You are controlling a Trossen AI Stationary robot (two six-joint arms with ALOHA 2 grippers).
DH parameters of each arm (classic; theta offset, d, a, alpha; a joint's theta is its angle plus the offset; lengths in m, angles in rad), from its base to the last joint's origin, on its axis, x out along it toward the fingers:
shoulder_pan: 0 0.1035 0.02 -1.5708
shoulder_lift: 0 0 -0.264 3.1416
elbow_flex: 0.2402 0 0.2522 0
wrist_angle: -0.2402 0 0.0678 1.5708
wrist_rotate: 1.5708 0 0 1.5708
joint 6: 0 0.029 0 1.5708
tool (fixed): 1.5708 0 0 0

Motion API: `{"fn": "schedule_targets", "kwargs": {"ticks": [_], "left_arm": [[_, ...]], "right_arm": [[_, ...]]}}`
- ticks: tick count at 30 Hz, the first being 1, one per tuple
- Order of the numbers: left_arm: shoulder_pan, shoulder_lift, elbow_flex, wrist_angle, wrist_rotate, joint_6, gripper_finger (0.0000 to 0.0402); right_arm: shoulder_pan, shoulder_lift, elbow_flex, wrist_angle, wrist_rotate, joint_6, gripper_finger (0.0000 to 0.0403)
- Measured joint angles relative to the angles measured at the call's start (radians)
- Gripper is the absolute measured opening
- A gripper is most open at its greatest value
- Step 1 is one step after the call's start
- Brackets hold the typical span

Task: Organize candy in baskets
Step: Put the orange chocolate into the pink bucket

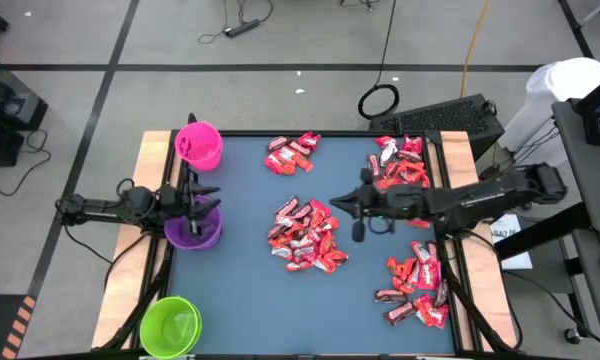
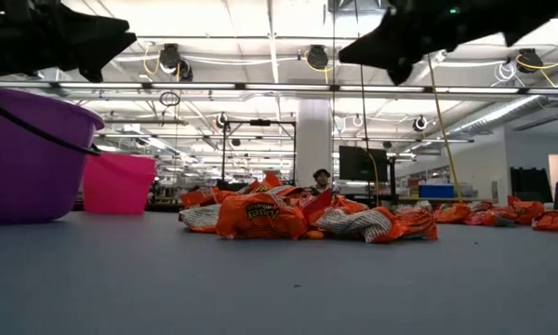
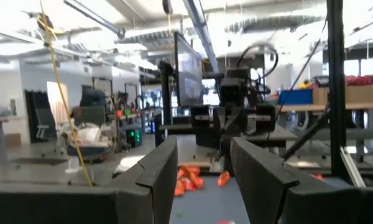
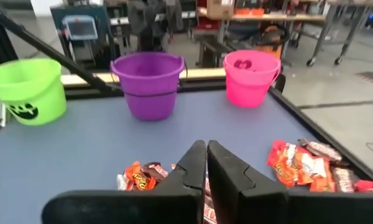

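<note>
- The shiny red and brown wrapped candy pieces (image 1: 305, 235) lie heaped mid-table, with further piles near the right edge; the right gripper (image 1: 332, 205), fingers pressed together and holding nothing, hovers high, just right of the heap — it should open before descending onto a single piece.
- The left gripper (image 1: 208, 193), fingers apart, hangs over the round purple plastic basket (image 1: 193, 228).
- No view shows candy inside the bright pink plastic basket (image 4: 249, 76) — the low view hides its inside.

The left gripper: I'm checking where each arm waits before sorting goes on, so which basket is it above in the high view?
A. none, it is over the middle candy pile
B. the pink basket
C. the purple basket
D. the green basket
C: in the high view the left gripper sits over the far rim of the purple basket, with the pink basket and the green basket standing apart from it.
</note>
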Motion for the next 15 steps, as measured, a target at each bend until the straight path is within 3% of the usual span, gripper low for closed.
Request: {"fn": "schedule_targets", "kwargs": {"ticks": [15], "left_arm": [[0.0, 0.018, 0.0, 0.012, 0.01, -0.003, 0.0157]], "right_arm": [[0.0, 0.433, 0.126, 0.074, -0.001, 0.0, 0.0188]]}}
